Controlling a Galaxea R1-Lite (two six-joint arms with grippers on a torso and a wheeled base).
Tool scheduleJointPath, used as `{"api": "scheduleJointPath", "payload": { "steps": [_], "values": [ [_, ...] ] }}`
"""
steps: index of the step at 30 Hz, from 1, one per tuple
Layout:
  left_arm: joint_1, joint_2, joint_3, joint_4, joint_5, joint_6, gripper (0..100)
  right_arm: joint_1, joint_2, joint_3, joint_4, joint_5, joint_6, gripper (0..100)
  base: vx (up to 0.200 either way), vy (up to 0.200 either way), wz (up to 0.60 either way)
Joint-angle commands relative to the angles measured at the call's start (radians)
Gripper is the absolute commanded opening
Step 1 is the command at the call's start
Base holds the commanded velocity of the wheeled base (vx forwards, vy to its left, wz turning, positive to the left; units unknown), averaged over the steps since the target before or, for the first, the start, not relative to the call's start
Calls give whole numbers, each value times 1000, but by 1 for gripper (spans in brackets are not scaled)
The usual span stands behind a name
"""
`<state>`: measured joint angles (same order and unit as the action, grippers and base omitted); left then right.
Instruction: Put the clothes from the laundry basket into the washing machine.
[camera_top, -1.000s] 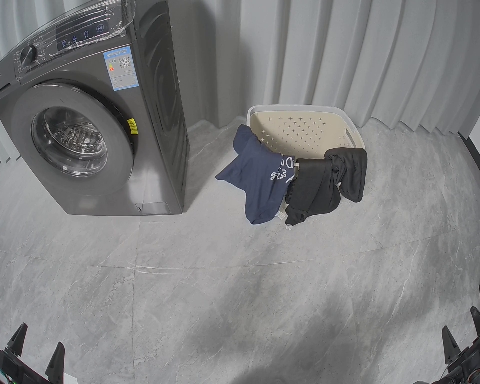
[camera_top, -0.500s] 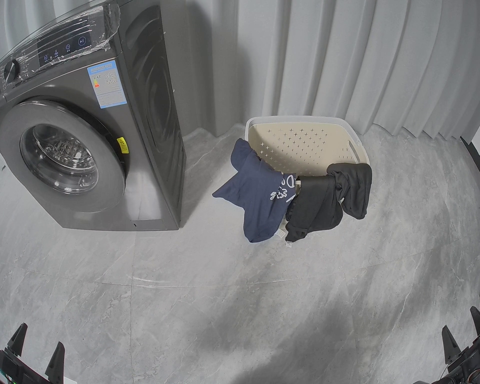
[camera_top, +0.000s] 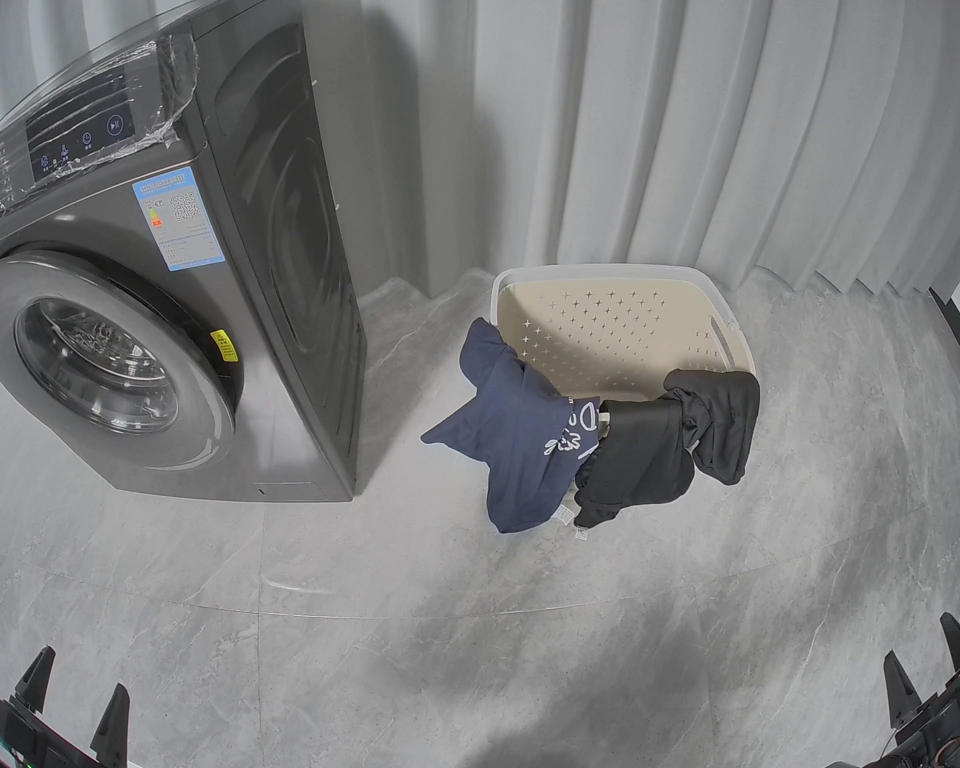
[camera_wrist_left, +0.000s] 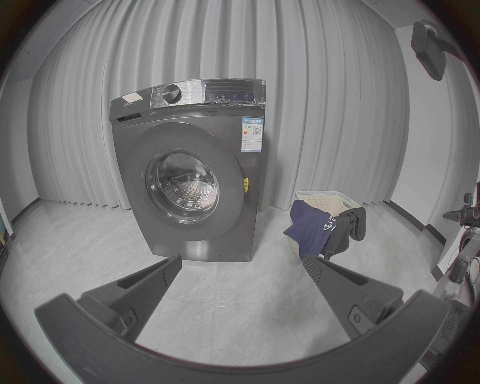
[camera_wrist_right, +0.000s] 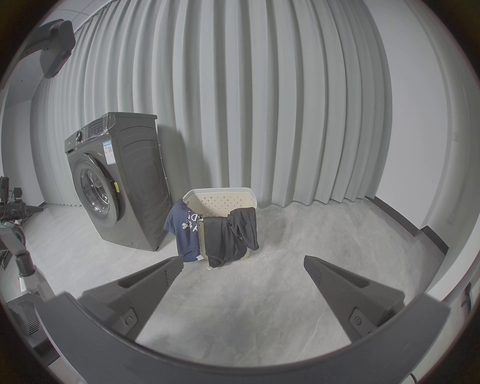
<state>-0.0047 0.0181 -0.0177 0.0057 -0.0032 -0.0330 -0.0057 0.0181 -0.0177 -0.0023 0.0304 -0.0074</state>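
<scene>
Your left gripper (camera_wrist_left: 241, 259) and right gripper (camera_wrist_right: 243, 259) gape empty; clothes (camera_top: 640, 455) drape the laundry basket (camera_top: 600, 272), right of the washing machine (camera_top: 280, 250).

One washing machine (camera_top: 150, 330), one laundry basket (camera_top: 600, 271), one navy top (camera_top: 520, 440), one black garment (camera_top: 650, 455) (so two altogether)

open floor (camera_top: 480, 620) before basket (camera_top: 610, 272), washer door (camera_top: 100, 365) closed

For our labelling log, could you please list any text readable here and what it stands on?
No text can be read.
Blue-and-white sticker on the grey metal washing machine: print too small.
Small yellow sticker beside its round door: too small.
White print on the navy blue garment: folded, unreadable.
</scene>
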Motion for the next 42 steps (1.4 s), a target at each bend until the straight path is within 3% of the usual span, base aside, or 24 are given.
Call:
{"api": "scheduleJointPath", "payload": {
  "steps": [1, 16, 28, 42],
  "values": [
    [0, -12, 13, 0, 0, -1, 100, 0, -9, 18, -1, 0, 0, 100, 0, -200, 0],
    [0, -12, 13, 0, 2, -2, 100, 0, -9, 18, -1, 0, 0, 100, 0, -200, 0],
    [0, -12, 13, 0, 2, -2, 100, 0, -9, 18, -1, 0, 0, 100, 0, 0, 0],
    [0, -12, 13, 0, 2, -4, 100, 0, -9, 18, -1, 0, 0, 100, 200, 0, 0]
  ]
}}
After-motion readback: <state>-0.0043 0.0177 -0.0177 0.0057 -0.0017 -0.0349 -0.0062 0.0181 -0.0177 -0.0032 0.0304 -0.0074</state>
